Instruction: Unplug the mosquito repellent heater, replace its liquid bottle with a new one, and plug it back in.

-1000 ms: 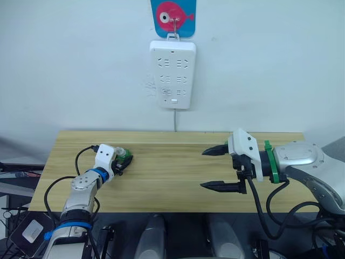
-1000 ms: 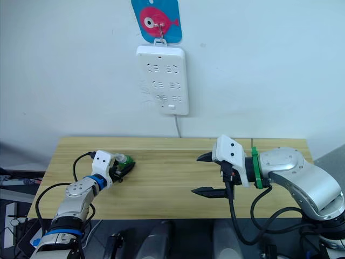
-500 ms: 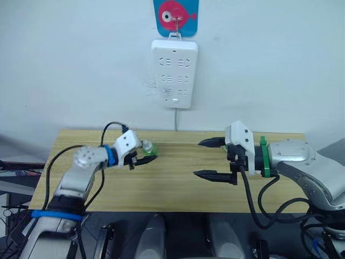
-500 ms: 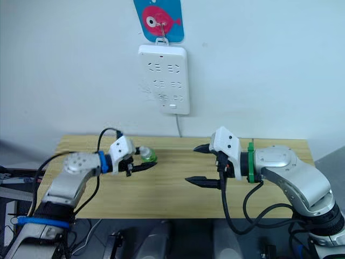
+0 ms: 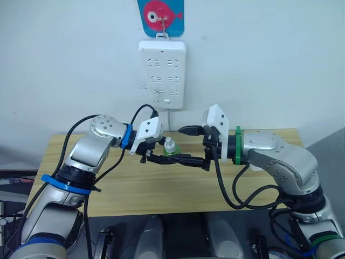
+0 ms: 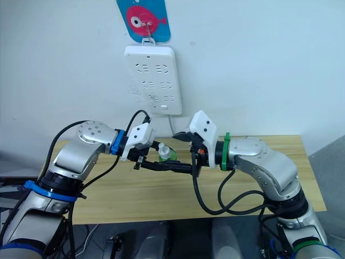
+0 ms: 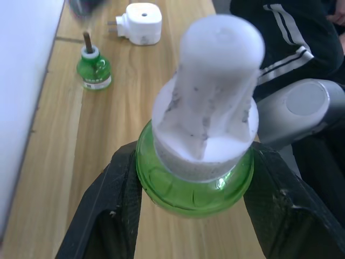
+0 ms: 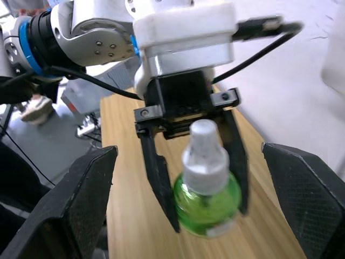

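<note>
My left gripper (image 5: 168, 157) is shut on the new one (image 5: 170, 148), a green bottle with a white cap, held upright above the middle of the table. The left wrist view shows its green body (image 7: 197, 183) squeezed between both fingers. My right gripper (image 5: 185, 145) is open and faces it from the right, its fingers (image 8: 86, 199) wide apart on either side of the bottle (image 8: 207, 202) without touching it. The liquid bottle (image 7: 94, 67), capless with a dark wick, stands on the table. Just beyond it lies the white mosquito repellent heater (image 7: 141, 22), unplugged.
A white power strip (image 5: 162, 73) hangs on the wall behind the wooden table (image 5: 98, 195), under a blue sign with a red fish (image 5: 160, 12). Its cord drops behind the table. A person in dark clothes (image 7: 280, 38) sits past the table's edge.
My left arm has lifted the capped bottle from the table's left side to the centre. The right gripper has swung left to meet it, still open. The camera has shifted too.
</note>
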Action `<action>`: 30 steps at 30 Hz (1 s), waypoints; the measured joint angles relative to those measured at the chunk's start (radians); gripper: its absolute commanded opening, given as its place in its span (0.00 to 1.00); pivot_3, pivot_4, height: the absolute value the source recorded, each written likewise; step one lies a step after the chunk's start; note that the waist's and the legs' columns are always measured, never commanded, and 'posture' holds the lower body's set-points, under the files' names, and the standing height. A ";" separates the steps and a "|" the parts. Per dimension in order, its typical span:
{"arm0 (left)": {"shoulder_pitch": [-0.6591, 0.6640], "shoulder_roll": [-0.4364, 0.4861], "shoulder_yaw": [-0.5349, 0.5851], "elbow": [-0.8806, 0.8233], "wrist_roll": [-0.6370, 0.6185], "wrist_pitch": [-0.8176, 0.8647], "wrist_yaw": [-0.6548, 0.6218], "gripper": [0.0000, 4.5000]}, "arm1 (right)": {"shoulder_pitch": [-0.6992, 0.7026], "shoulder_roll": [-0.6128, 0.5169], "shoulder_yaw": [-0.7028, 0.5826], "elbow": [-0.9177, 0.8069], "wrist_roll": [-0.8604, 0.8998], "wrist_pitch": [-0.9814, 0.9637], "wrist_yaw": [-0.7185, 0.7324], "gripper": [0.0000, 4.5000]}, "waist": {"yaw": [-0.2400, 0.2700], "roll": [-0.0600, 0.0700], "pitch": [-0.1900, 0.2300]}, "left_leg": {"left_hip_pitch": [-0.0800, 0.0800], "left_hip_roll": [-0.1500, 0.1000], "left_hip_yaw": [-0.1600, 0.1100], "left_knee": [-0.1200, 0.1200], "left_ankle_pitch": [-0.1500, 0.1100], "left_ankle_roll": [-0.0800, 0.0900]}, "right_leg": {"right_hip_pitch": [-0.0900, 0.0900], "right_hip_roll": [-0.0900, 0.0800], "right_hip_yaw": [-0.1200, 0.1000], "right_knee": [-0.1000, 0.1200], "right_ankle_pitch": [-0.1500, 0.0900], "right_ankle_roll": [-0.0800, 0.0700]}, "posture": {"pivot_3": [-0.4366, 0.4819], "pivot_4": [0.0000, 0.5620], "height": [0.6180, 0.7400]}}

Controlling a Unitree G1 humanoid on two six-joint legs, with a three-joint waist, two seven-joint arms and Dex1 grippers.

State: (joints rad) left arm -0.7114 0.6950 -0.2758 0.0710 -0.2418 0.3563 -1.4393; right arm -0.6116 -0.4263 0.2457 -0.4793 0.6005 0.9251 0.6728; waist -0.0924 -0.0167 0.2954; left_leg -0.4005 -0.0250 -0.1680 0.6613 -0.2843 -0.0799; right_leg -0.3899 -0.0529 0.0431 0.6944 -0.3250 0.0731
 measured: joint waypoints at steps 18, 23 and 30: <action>-0.011 -0.033 0.007 0.021 -0.035 0.012 -0.021 0.50 | 0.001 0.026 0.048 0.088 -0.107 -0.112 0.030 0.23 | -0.007 0.000 0.000 | 0.000 0.000 0.000 0.001 0.001 -0.001 | -0.001 0.000 0.000 0.002 0.000 0.000 | 0.36 0.39 1.00; -0.012 -0.033 0.009 0.022 -0.061 0.010 -0.034 0.58 | 0.002 0.016 0.040 0.082 -0.101 -0.125 0.055 0.23 | -0.008 0.000 -0.001 | 0.000 0.000 0.000 0.001 0.001 -0.001 | -0.001 0.000 0.000 0.002 0.000 0.000 | 0.36 0.38 1.00; -0.017 -0.042 0.092 0.092 -0.078 -0.032 0.002 1.00 | 0.011 -0.004 -0.055 0.082 -0.056 -0.140 0.094 0.23 | -0.010 0.000 -0.002 | 0.000 -0.001 0.000 0.001 0.001 -0.001 | -0.001 0.000 0.000 0.003 0.000 0.000 | 0.36 0.38 1.00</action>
State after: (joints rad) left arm -0.7281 0.6528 -0.1842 0.1631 -0.3201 0.3243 -1.4373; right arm -0.6001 -0.4301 0.1912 -0.3971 0.5448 0.7851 0.7664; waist -0.1027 -0.0169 0.2939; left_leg -0.4002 -0.0256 -0.1678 0.6624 -0.2834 -0.0814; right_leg -0.3909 -0.0530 0.0429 0.6974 -0.3249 0.0730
